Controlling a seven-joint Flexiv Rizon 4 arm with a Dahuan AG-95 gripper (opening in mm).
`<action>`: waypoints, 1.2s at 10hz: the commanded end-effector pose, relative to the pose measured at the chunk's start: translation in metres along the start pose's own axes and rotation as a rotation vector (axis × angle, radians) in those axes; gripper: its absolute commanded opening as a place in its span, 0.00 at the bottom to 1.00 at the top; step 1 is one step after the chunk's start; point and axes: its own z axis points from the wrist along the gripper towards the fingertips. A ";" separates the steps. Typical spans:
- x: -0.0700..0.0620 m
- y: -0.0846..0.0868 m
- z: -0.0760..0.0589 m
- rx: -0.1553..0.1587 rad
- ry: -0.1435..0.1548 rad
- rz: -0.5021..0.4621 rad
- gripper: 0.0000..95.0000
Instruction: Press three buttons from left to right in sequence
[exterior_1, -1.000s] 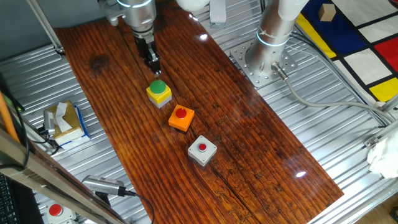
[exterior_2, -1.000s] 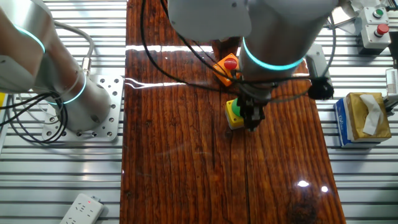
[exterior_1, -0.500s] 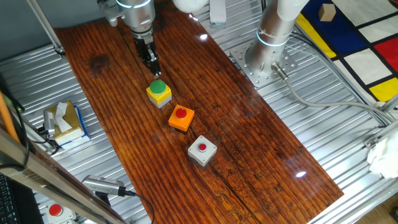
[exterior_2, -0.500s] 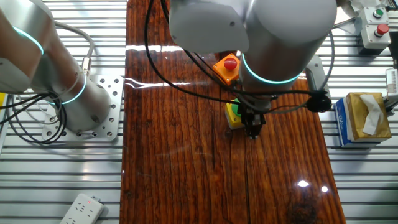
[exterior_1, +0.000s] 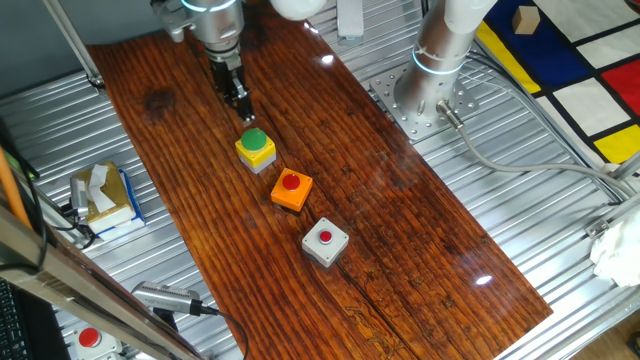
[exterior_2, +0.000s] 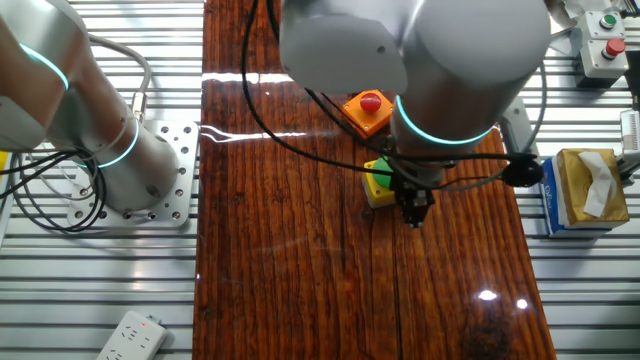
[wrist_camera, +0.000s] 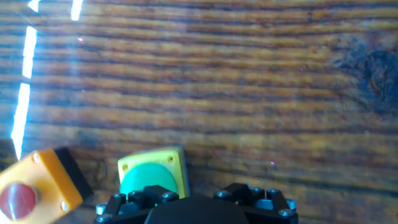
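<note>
The wooden table (exterior_1: 400, 230) with its dark striped grain carries a diagonal row of three button boxes. The arm (exterior_2: 440, 60) reaches down over the far end of that row, and in the other fixed view its bulk hides part of the row. The claw (exterior_1: 241, 108) hangs above the wood just beyond the yellow box with green cap (exterior_1: 256, 149), clear of the cap and touching nothing. Whether its tips are apart or together cannot be told from any view.

Next in the row, just beside the yellow box, sits the orange box with red cap (exterior_1: 291, 189), and after it, a little apart, the grey box with red cap (exterior_1: 325, 242). In the hand view the yellow box lies at the lower edge, partly covered by the dark claw body, with the orange box at the lower left corner.

Off the wood, on the ribbed metal, stands a tissue box (exterior_1: 103, 195).
</note>
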 end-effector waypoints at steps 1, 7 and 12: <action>-0.006 0.001 0.001 0.001 0.000 0.002 0.80; -0.011 0.001 0.007 0.003 -0.007 0.020 0.80; -0.014 0.000 0.015 0.004 -0.015 0.019 0.80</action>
